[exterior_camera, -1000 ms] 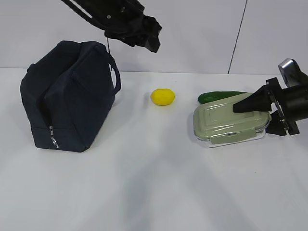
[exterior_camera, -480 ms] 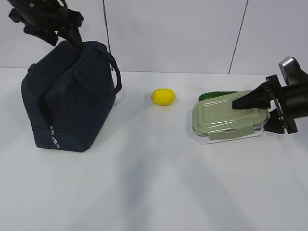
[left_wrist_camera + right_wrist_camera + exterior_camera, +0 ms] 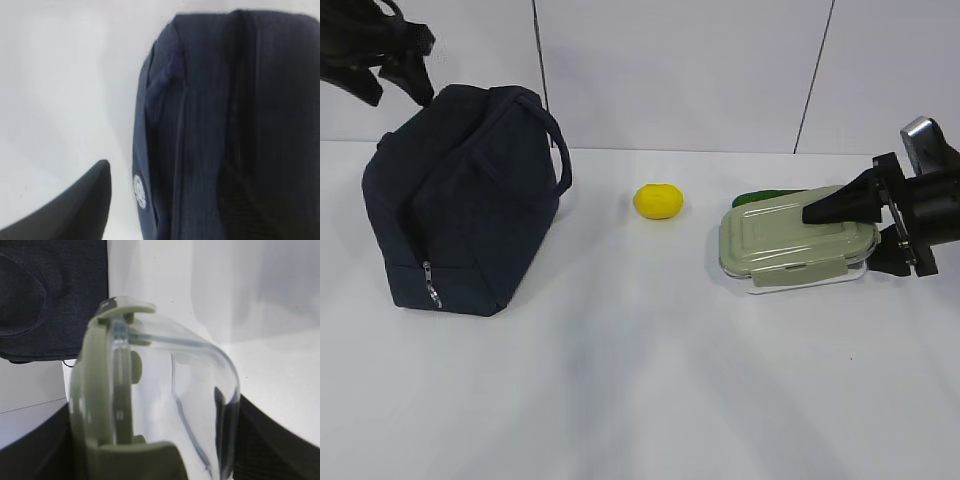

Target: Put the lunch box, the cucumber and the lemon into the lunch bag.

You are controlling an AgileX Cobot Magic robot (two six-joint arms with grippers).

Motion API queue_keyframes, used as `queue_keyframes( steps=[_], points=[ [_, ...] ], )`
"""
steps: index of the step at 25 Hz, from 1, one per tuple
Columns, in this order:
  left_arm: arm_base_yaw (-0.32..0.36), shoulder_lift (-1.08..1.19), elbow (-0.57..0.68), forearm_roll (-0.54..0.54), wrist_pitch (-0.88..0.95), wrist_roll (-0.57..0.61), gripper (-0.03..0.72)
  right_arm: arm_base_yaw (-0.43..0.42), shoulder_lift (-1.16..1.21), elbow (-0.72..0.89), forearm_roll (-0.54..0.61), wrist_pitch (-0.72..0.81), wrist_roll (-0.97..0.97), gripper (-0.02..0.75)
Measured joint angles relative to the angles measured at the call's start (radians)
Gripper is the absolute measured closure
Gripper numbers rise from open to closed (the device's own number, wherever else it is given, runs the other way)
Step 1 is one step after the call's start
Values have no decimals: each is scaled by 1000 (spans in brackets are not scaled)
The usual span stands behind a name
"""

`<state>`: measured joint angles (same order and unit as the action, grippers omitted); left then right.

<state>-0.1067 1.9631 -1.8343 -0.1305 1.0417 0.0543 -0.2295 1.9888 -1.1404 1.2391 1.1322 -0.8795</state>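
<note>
The sage-lidded clear lunch box [image 3: 790,240] is held at its right end by my right gripper [image 3: 865,235], one finger on the lid, one under the base. In the right wrist view the lunch box [image 3: 150,405] fills the space between the fingers, seen edge-on. The dark green cucumber [image 3: 760,198] peeks out behind the box. The yellow lemon [image 3: 658,201] lies mid-table. The navy lunch bag [image 3: 460,200] stands at the left, its zipper open. My left gripper [image 3: 392,88] hovers open by the bag's upper left corner. One of its fingers [image 3: 75,210] shows beside the lunch bag [image 3: 225,125].
A white table [image 3: 640,400] carries everything, with a white panelled wall [image 3: 680,70] behind. The bag's looped handle [image 3: 558,150] sticks out toward the lemon. The lunch bag [image 3: 50,290] shows far ahead in the right wrist view.
My left arm has swung left from above the lemon side to the bag's upper left corner. The lunch box has risen slightly in my right gripper.
</note>
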Motion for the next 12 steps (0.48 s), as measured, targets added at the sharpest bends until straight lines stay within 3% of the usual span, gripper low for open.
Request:
queue_keyframes(
  steps=[5,12],
  points=[
    [32,63,-4,-142,54,70,221,0,0,0,4,0,2,214],
    [32,106,-4,-167,56,107,224,12,0,0,33,0,18,214]
  ],
)
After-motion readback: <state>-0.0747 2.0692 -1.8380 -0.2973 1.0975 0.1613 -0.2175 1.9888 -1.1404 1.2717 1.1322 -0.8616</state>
